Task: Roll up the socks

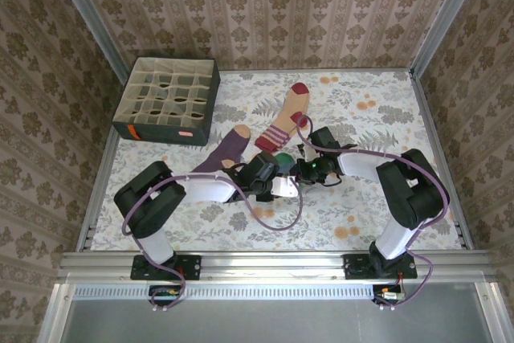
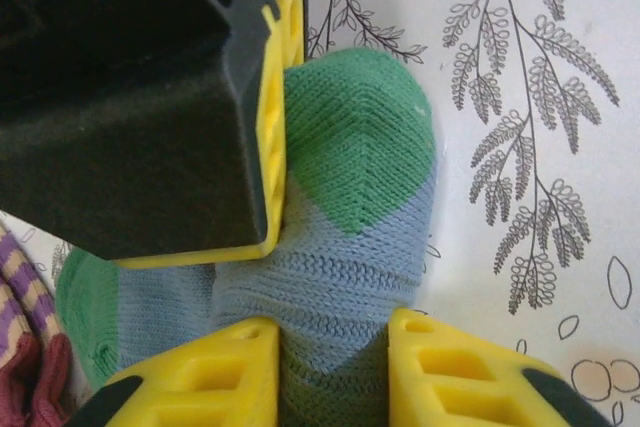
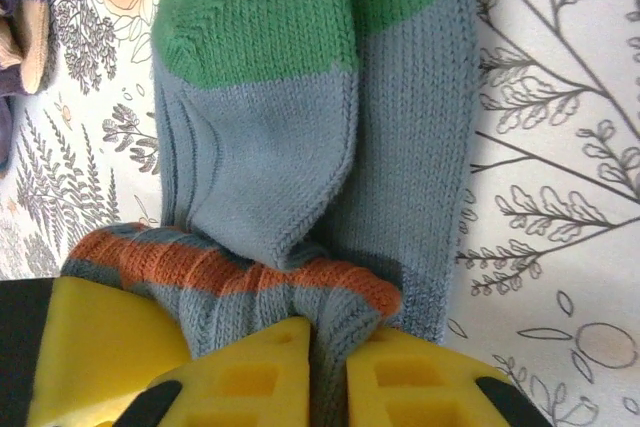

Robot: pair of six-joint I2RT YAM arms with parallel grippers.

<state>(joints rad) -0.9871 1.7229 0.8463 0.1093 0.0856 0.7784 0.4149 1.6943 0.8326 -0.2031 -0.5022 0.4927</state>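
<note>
Socks lay near the middle of the tabletop (image 1: 353,102) in the top view: the purple sock (image 1: 229,149) and peach sock (image 1: 285,122) lay flat toward the far edge. The blue-grey sock (image 1: 283,161) was bunched where the left gripper (image 1: 277,176) and right gripper (image 1: 301,168) met. A dark box (image 1: 167,100) sat in the far left corner.

From the left wrist, the left gripper (image 2: 330,377) pinched the blue-grey sock (image 2: 350,247) between its yellow fingers (image 2: 200,377).

From the right wrist, the right gripper (image 3: 330,377) squeezed that sock (image 3: 270,147) just below its orange cuff (image 3: 220,272).

A blue-grey sock (image 3: 400,147) with green toe and orange cuff, a purple sock (image 1: 229,149), a maroon-striped peach sock (image 1: 287,118).
</note>
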